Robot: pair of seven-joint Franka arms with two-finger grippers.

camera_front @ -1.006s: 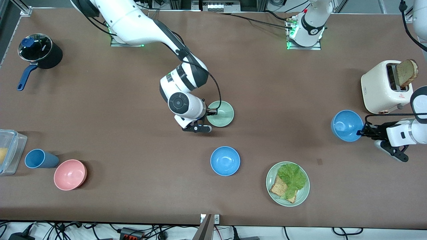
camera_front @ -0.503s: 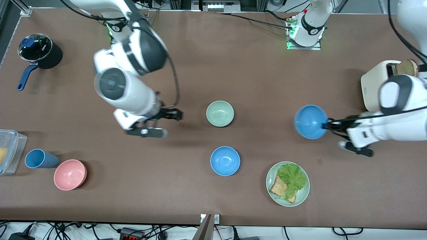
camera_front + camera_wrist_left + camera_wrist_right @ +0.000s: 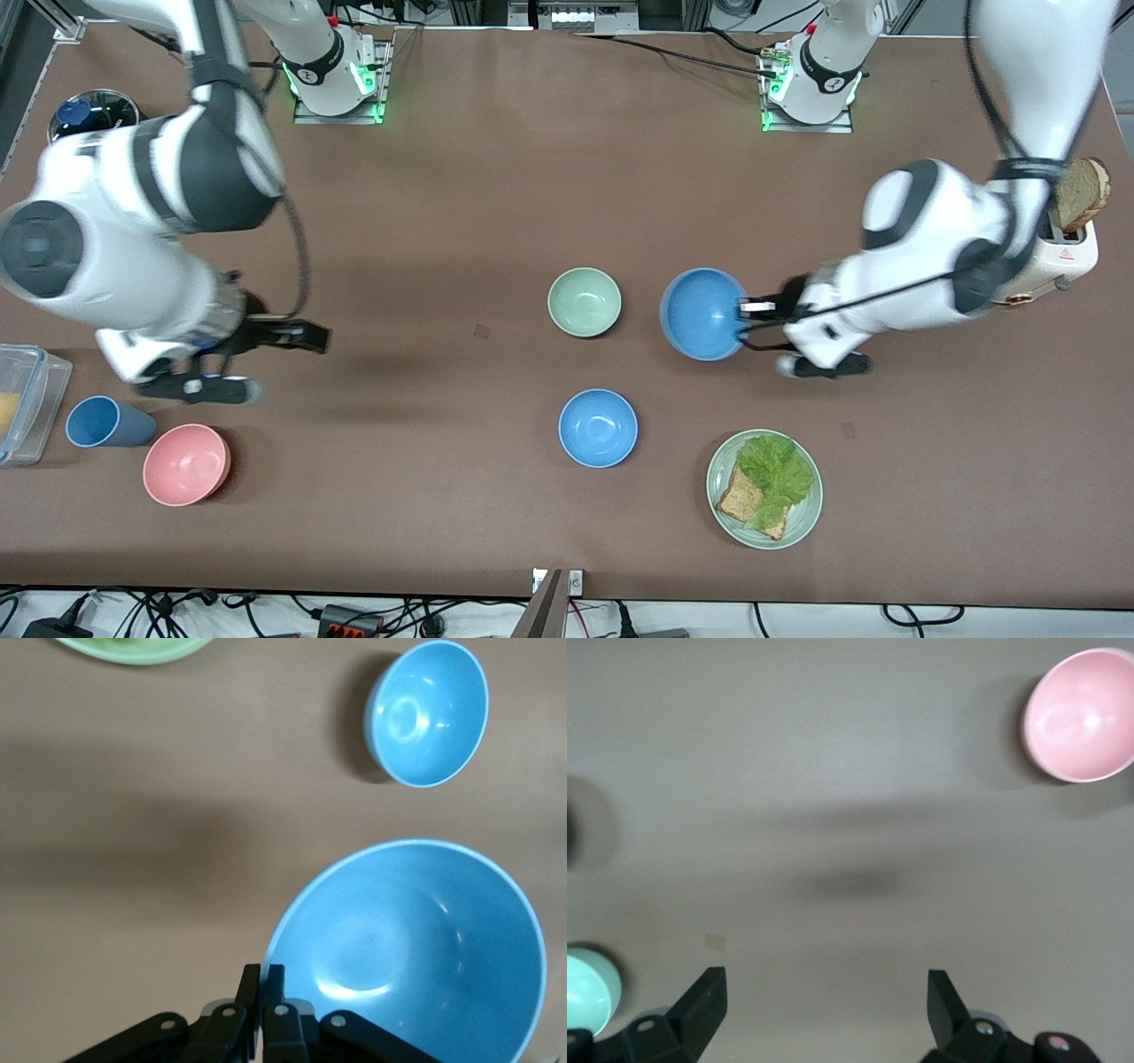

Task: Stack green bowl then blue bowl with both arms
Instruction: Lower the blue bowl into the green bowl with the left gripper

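The right tool [image 3: 266,359] hung wide open and empty over bare desk near the right arm's end, above the blue cup [image 3: 104,422] and the pink bowl [image 3: 187,463] that sat close to the camera-side edge; in its own wrist view the two fingers [image 3: 702,997] stood well apart with nothing between them. That arm looked to be out of the work for now. The green bowl [image 3: 584,302] stood upright about mid-desk, free of any tool and with nothing in it, so I judged the first half of the job done: the base of the stack was in place. A second blue bowl [image 3: 598,428] sat nearer the camera than the green one, untouched. The left tool [image 3: 755,308] was clamped tight on the rim of the blue bowl [image 3: 704,314], carried tilted in the air just beside the green bowl on the side toward the left arm's end; the left wrist view showed the fingers pinching that rim [image 3: 266,979]. What was left, as I read it, was to bring the blue bowl over the green one, level it, lower it in and let go
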